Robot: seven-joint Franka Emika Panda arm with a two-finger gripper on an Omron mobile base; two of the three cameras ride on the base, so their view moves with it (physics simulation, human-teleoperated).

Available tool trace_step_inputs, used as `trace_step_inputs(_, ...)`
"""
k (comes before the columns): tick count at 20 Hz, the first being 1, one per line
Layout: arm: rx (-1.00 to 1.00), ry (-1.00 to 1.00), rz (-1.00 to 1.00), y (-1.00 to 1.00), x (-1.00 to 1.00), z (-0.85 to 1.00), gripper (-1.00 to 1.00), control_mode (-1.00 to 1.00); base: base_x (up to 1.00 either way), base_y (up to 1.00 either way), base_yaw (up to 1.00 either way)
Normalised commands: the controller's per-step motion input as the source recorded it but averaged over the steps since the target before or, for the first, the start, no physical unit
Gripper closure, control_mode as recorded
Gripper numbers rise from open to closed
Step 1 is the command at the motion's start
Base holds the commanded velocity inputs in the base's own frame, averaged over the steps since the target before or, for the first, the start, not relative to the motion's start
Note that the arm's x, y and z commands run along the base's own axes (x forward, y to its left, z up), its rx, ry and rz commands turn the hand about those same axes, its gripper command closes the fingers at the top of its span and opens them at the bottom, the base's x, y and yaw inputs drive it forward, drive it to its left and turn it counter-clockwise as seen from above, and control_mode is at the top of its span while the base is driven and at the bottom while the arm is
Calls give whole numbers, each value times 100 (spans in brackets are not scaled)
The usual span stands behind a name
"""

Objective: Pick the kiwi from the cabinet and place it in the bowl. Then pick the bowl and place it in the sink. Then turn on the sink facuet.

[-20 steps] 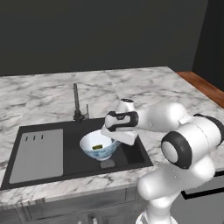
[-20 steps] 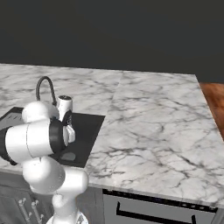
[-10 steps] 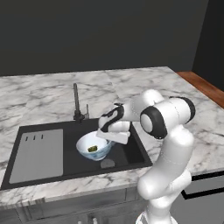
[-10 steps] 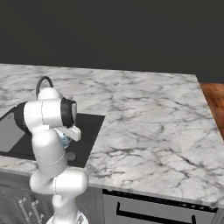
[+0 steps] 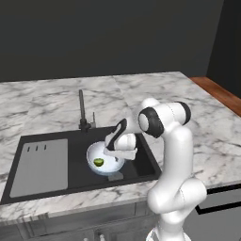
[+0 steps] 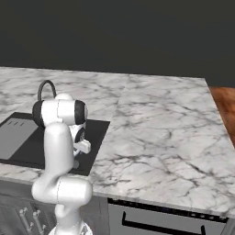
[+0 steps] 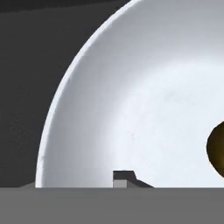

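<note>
The bowl [image 5: 104,157], white inside, sits in the black sink [image 5: 141,162] near its right end. The lime-green kiwi [image 5: 99,162] lies inside it and shows as a dark brownish edge [image 7: 216,151] in the hand view. My gripper [image 5: 115,151] reaches down over the bowl's right rim. In the hand view my gripper [image 7: 74,183] straddles the bowl's rim [image 7: 57,113], and one fingertip [image 7: 124,177] stands inside the bowl, clear of the rim. The jaws are open. The thin dark sink faucet [image 5: 82,110] stands behind the basin. A grey cabinet is in view below the counter.
A light grey drainboard [image 5: 40,164] fills the sink's left part. Marble counter [image 5: 207,132] runs all around the basin, wide to the right [image 6: 160,128]. From the right base view, the arm [image 6: 57,137] stands in front of the sink [image 6: 98,133].
The arm's upper links have swung from low on the right to upright. The hand has stayed at the bowl, and the bowl has come down into the sink.
</note>
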Motion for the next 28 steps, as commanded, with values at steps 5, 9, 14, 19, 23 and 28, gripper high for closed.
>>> trace_step_inputs(5,0,0,7,41,37,-34,100,-100,0,0,0)
trace_step_inputs(9,0,0,7,40,12,-4,100,-100,0,0,0)
trace_step_inputs(14,0,0,1,39,0,0,-100,-100,0,0,0)
trace_step_inputs(19,0,0,0,3,-2,22,-100,-100,0,0,0)
trace_step_inputs(23,1,0,0,0,-8,85,-100,-100,0,0,0)
trace_step_inputs(28,3,0,0,-4,-4,100,-100,-100,0,0,0)
